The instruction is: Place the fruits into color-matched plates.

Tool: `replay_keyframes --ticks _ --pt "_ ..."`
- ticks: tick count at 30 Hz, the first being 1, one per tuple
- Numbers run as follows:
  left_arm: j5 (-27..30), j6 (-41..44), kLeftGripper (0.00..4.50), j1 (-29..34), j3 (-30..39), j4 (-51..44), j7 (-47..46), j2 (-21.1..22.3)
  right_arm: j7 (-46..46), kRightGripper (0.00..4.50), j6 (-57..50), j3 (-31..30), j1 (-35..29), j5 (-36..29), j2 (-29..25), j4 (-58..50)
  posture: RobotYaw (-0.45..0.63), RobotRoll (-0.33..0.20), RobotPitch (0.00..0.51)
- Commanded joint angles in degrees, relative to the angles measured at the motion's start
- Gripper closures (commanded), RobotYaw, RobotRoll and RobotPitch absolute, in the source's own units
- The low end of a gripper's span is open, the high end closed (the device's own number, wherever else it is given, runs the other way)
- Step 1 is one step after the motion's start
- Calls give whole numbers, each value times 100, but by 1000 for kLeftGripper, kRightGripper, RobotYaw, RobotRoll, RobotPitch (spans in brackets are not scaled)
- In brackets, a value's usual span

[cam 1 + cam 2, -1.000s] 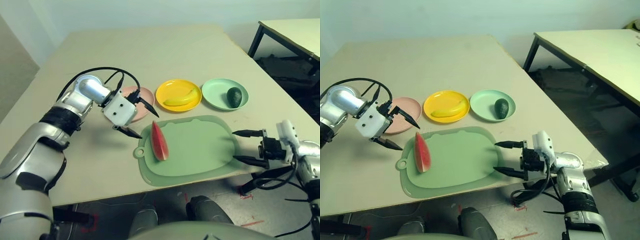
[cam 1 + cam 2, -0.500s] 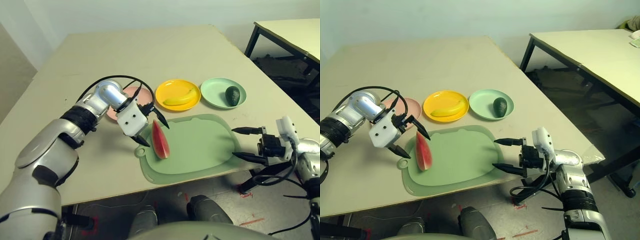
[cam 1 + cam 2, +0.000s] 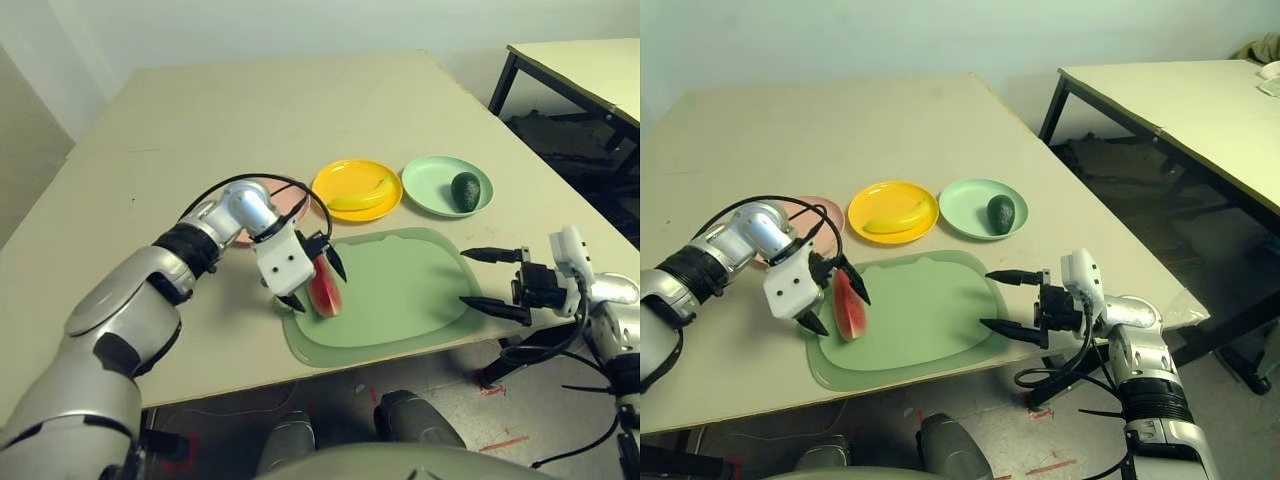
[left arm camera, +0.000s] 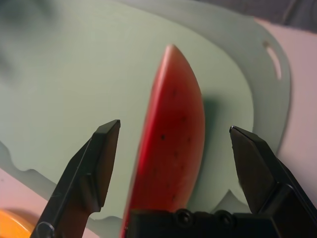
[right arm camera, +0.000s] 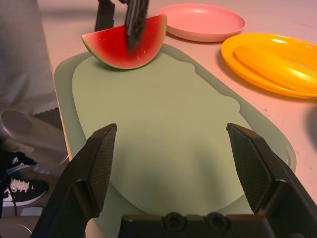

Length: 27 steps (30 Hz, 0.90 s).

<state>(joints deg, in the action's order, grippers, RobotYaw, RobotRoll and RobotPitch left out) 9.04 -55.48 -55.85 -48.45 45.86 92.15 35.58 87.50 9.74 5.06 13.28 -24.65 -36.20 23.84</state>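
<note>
Right gripper [image 3: 492, 279]: spread wide, empty, at the mat's [image 3: 400, 300] near right edge.
Left gripper [image 3: 312, 280]: spread, straddling the watermelon [image 3: 323, 284] without clamping it; wedge stands on the mat's left end.
Pink plate [image 3: 825, 212]: bare, beyond.
Banana [image 3: 362, 193] in yellow plate [image 3: 335, 178].
Avocado [image 3: 466, 190] in green plate [image 3: 428, 180].

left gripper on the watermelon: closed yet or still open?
Open. In the left wrist view the left gripper has a finger either side of the watermelon wedge, with cutting mat visible in the gaps.
</note>
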Motion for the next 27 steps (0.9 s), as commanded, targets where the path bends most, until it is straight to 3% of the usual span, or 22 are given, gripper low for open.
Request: replay_keyframes --ticks 1,5,8,13,22,27 --pt "-511 -232 0 56 270 386 -91 -196 -41 29 -48 -44 -41 30 -30 -103 -238 0 8" --pt "-1083 -399 0 53 471 698 -389 -366 -68 29 -83 -46 -67 38 -58 -174 -241 0 8" --pt "-1323 -358 661 54 624 818 -510 -457 -84 0 -91 -49 -116 50 -66 -215 -244 0 8" --pt "-1494 -308 2180 98 816 919 -505 -539 -124 0 -160 -62 -255 35 -69 -411 -246 0 8" --pt "-1413 -195 2257 165 1078 849 -316 -526 -177 0 -235 -42 -390 13 -64 -558 -245 0 6" --pt "-1267 213 2257 27 1501 799 -331 -296 -399 0 -323 56 -263 -27 -6 -433 -234 0 2"
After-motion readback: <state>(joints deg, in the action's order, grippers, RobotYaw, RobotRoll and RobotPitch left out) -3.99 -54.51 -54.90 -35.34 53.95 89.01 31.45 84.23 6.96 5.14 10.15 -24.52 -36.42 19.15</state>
